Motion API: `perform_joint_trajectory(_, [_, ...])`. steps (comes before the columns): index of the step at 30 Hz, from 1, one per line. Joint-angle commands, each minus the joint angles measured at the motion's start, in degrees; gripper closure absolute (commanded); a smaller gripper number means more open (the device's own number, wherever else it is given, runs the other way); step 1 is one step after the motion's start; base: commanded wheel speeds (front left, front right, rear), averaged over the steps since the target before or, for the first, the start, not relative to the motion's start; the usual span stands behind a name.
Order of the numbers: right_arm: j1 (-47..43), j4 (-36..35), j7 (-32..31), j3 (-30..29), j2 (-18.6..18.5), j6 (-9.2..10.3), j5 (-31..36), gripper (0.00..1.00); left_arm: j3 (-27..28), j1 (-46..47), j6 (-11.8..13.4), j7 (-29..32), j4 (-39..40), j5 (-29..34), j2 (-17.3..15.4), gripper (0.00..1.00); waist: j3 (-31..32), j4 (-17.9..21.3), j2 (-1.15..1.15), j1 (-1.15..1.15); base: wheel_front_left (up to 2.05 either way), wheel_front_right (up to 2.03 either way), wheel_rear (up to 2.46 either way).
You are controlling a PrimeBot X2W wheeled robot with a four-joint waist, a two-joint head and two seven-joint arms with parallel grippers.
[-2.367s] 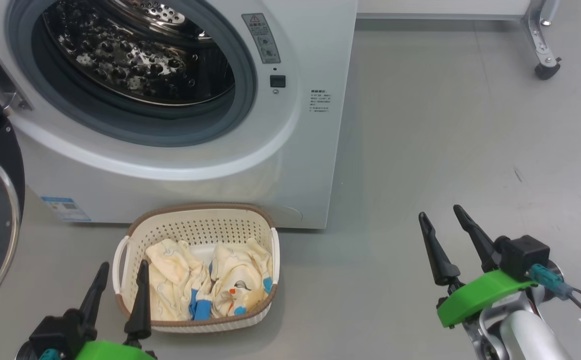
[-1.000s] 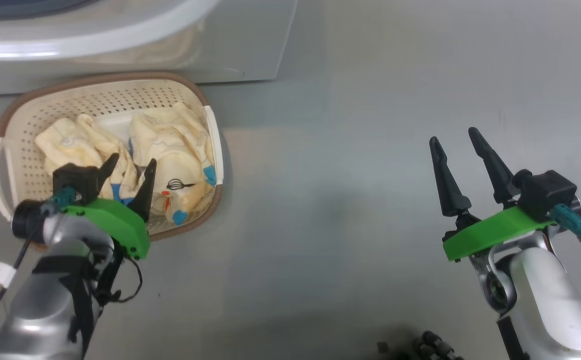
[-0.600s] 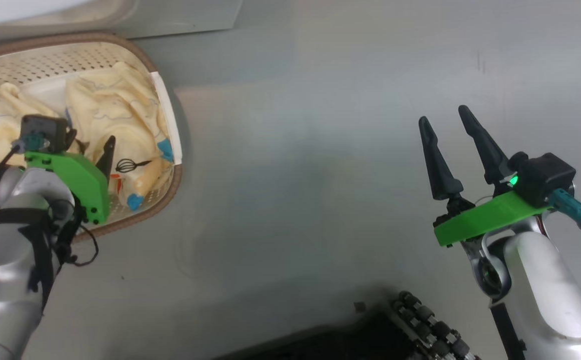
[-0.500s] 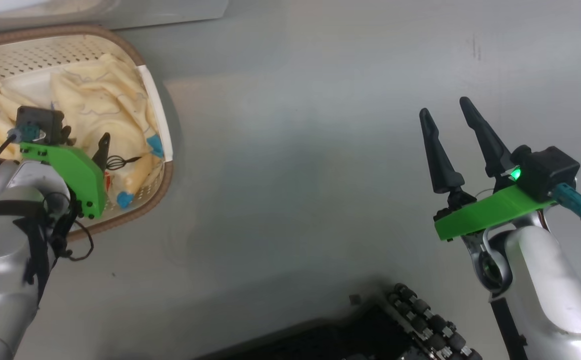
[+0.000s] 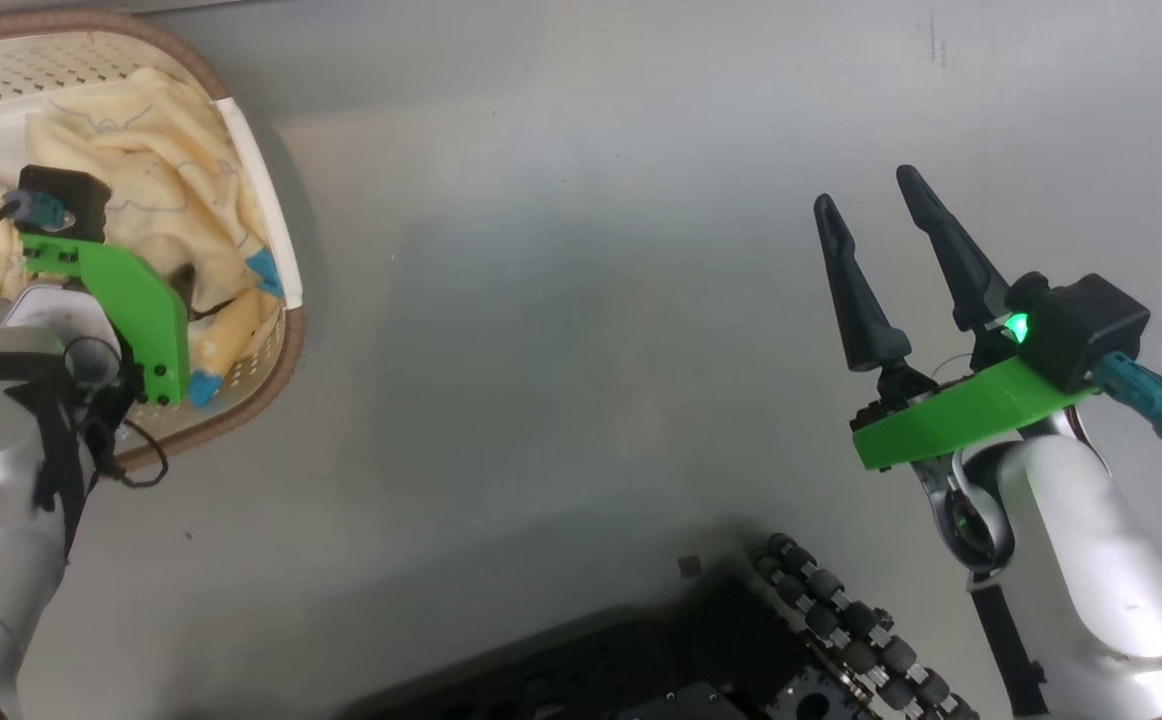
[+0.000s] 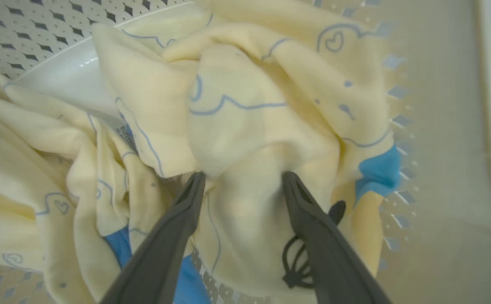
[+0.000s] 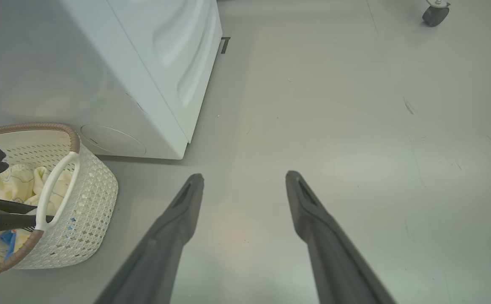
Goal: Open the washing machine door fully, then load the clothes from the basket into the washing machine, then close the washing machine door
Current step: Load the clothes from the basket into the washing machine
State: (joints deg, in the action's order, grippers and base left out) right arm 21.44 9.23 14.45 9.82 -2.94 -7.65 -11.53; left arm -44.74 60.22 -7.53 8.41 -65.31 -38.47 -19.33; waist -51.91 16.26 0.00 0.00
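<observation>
Head view: the left gripper (image 5: 181, 280) dips into the one basket (image 5: 286, 330), far left, onto the yellow clothes (image 5: 151, 190). The right gripper (image 5: 866, 195) hangs wide apart, holding nothing. Left wrist view: the left gripper stands wide around a fold, not pinching yet. Best push deeper, then squeeze. Two clothes, I think. Right wrist view: one washing machine (image 7: 144, 63) stands just behind the basket

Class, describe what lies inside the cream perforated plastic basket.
Crumpled pale yellow garments with blue cuffs, with the open left tool set among them. They cover most of the basket's floor.
</observation>
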Motion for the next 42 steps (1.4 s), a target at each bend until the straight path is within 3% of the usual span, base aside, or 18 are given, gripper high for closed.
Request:
perform_joint_trajectory(1, [-1.96, -1.87, 0.55, 0.99, 0.06, 0.16, 0.41, 0.0, 0.52, 0.61, 0.05, 0.69, -0.59, -0.68, -1.0, 0.0, -0.45, -0.19, 0.0, 0.0, 0.0, 0.0, 0.0])
perform_joint_trajectory(17, [-5.23, -6.16, 0.55, 1.44, 0.06, 0.16, 1.4, 0.0, -1.78, 5.45, 0.77, 2.5, -7.82, -1.62, 2.91, 0.0, -3.27, 0.03, 0.0, 0.0, 0.0, 0.0, 0.0])
perform_joint_trajectory(18, [-5.36, -6.26, 0.55, 1.34, 0.06, 0.16, 1.39, 0.0, -1.72, 5.52, 0.77, 2.69, -7.93, -1.78, 3.07, 0.24, -3.35, -0.01, 0.0, 0.0, 0.0, 0.0, 0.0])
perform_joint_trajectory(19, [-5.44, -6.32, 0.55, 1.25, 0.06, 0.16, 1.37, 0.0, -1.63, 5.66, 0.78, 2.49, -8.01, -1.93, 3.18, 1.0, -3.41, -0.05, 0.0, 0.0, 0.0, 0.0, 0.0])
perform_joint_trajectory(33, [-0.59, -4.77, 0.55, 1.68, 0.06, 0.16, 0.78, 0.0, -1.09, 3.35, 0.14, -4.63, -7.86, -4.35, 3.5, 1.0, 0.66, -1.18, 0.0, 0.0, 0.0, 0.0, 0.0])
perform_joint_trajectory(42, [-0.06, -0.25, 0.55, 0.12, 0.06, 0.16, 3.53, 0.0, -2.68, -3.29, 0.06, -12.47, -3.39, -7.35, 4.38, 1.0, 12.32, -6.11, 0.0, 0.0, 0.0, 0.0, 0.0])
